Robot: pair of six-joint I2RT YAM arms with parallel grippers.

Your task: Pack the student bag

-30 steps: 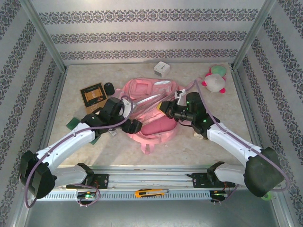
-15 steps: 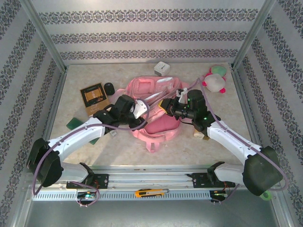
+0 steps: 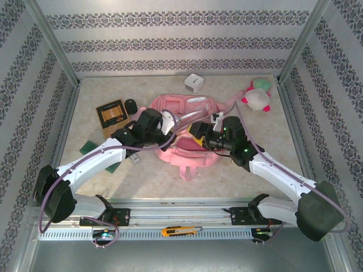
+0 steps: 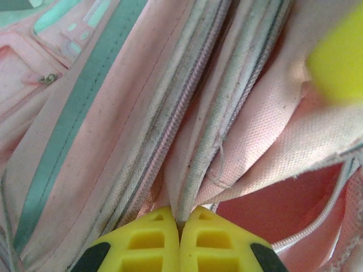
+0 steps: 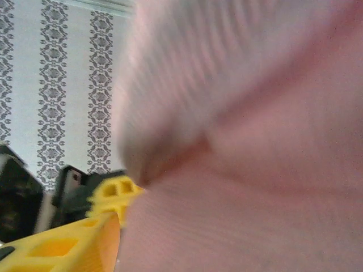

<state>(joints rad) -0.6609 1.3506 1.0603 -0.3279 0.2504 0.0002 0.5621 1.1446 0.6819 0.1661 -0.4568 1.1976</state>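
The pink student bag (image 3: pixel 176 105) lies mid-table with its main opening spread toward the arms. My left gripper (image 3: pixel 169 126) is at the bag's left side. In the left wrist view, the left gripper (image 4: pixel 181 222) is shut on a pale, zip-trimmed edge of the student bag (image 4: pixel 113 113), with the reddish inside showing to the right. My right gripper (image 3: pixel 197 132) presses against the opening from the right. In the right wrist view, one yellow finger (image 5: pixel 62 249) shows at lower left. Blurred fabric of the student bag (image 5: pixel 255 170) hides the other finger.
A white box (image 3: pixel 194 82) stands at the back, and a pink-and-white plush toy (image 3: pixel 258 95) lies at back right. A brown book (image 3: pixel 110 113) and a black object (image 3: pixel 131 105) lie left of the bag, with a green item (image 3: pixel 88 148) nearer. A yellow cutter (image 3: pixel 180 231) rests on the front rail.
The left gripper swung right onto the bag's edge and closed on it. The right gripper hardly moved but began to open, and the bag stayed about where it was.
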